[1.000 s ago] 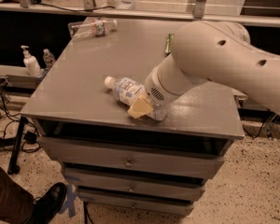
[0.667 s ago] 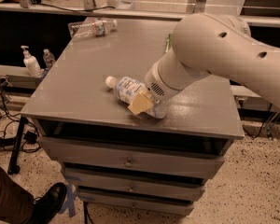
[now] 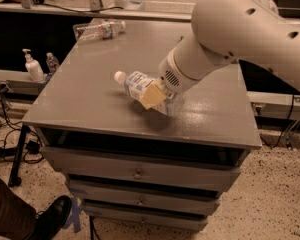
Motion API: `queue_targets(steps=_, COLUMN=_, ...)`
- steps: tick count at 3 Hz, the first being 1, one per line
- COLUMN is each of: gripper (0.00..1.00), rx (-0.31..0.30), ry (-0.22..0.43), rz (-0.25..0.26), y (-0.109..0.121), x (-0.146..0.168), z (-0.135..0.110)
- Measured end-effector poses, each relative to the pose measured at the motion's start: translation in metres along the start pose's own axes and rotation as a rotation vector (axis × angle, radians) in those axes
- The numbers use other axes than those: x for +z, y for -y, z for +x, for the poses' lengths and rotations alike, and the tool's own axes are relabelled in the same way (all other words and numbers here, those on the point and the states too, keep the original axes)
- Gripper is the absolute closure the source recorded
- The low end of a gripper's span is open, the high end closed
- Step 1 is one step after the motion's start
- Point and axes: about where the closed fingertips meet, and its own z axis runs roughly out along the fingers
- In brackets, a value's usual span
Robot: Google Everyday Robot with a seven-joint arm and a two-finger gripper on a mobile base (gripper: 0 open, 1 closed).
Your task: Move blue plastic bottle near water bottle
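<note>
The blue plastic bottle (image 3: 138, 85), stout with a white cap and a white-and-blue label, is tilted with its cap pointing left, a little above the grey table top (image 3: 90, 99) near the front middle. My gripper (image 3: 156, 97) is shut on its body; one tan finger pad (image 3: 152, 94) lies across the label, and the bottle's base shows just below the wrist. The water bottle (image 3: 100, 29), slim and clear with a colourful label band, lies on its side at the table's far left corner, well away from the gripper.
My large white arm (image 3: 230, 29) reaches in from the upper right over the table's right half. A white pump dispenser (image 3: 32, 66) and a small bottle (image 3: 52, 62) stand on a lower shelf to the left. Drawers (image 3: 137, 171) are below the table, and a person's shoe (image 3: 47, 219) is at the bottom left.
The arm has risen a little and the blue plastic bottle has come up with it, its cap now higher and a shadow under it.
</note>
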Motion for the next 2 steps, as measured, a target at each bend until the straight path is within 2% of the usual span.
queue_targets(steps=1, gripper=1.0, rx=0.027, ry=0.036, rz=-0.009, y=0.0062, x=-0.0208, z=-0.0124)
queue_targets(steps=2, gripper=1.0, rx=0.027, ry=0.036, rz=-0.009, y=0.0062, x=-0.0208, z=-0.0124)
